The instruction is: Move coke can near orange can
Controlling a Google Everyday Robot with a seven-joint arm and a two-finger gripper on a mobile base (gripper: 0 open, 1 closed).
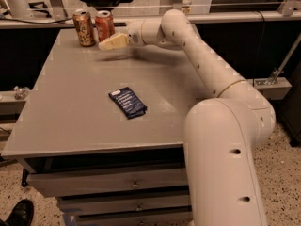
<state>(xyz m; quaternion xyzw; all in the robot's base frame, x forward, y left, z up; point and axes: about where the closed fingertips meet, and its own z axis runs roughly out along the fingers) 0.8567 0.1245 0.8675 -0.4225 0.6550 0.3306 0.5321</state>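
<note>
Claw (113, 42): hovers empty; how wide, I cannot tell.
Coke can (104, 26): just behind claw, upright beside orange can (84, 28), so probably already delivered.

The tool (104, 44) is just beside the coke can (104, 25) — orange can (84, 28) adjacent.

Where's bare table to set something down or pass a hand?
Free: the left side and front edge of the table around the blue packet; also the band between packet and pincer. Crowded: far-left corner, where orange can, coke can and pincer bunch together.
</note>
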